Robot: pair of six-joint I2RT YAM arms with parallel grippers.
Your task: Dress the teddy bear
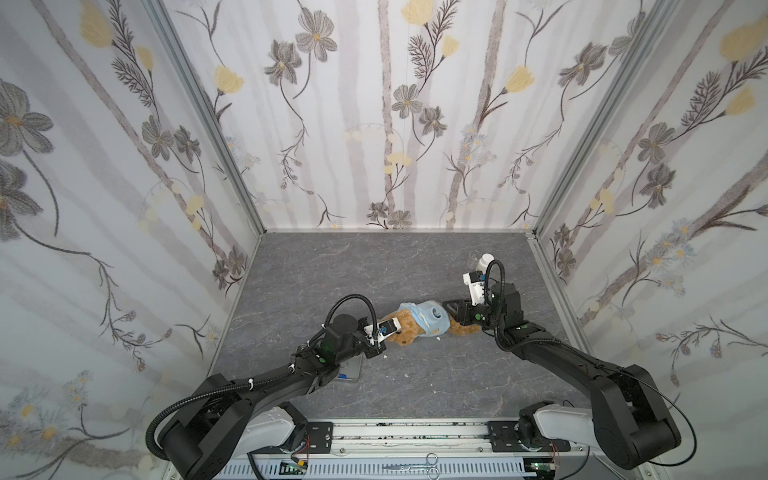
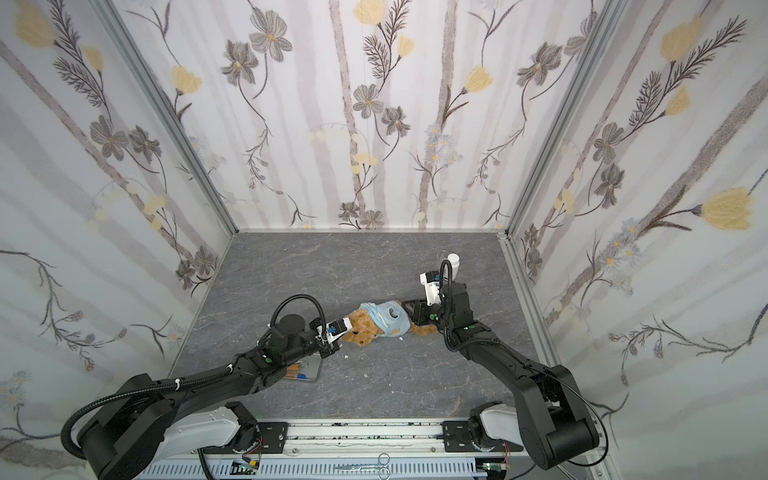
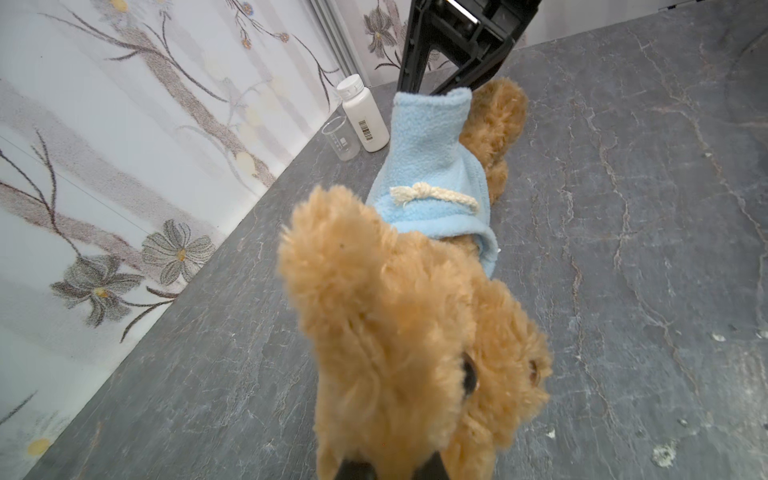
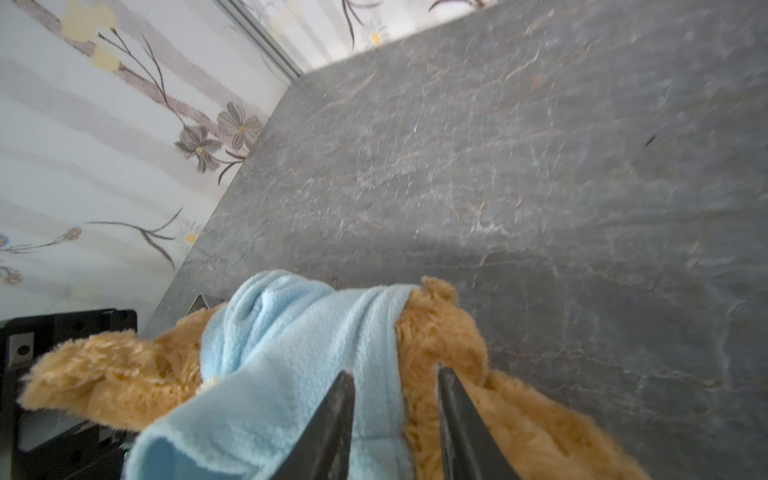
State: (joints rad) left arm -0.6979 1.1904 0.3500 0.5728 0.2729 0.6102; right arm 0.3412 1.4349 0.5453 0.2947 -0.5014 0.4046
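1. Teddy bear (image 1: 404, 333) on counter (image 1: 353, 266), body hidden by blue shirt (image 1: 430, 322).
2. Left end effector (image 3: 391, 470) pinches head fur, tips cut off.
3. Right end effector (image 4: 395, 401) narrowly straddles shirt hem; grip unclear.

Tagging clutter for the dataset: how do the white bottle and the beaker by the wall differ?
The bottle is opaque white, capped, with a barcode; the beaker is clear and open-topped. The bottle stands taller than the beaker. Both are upright, side by side near the wall.
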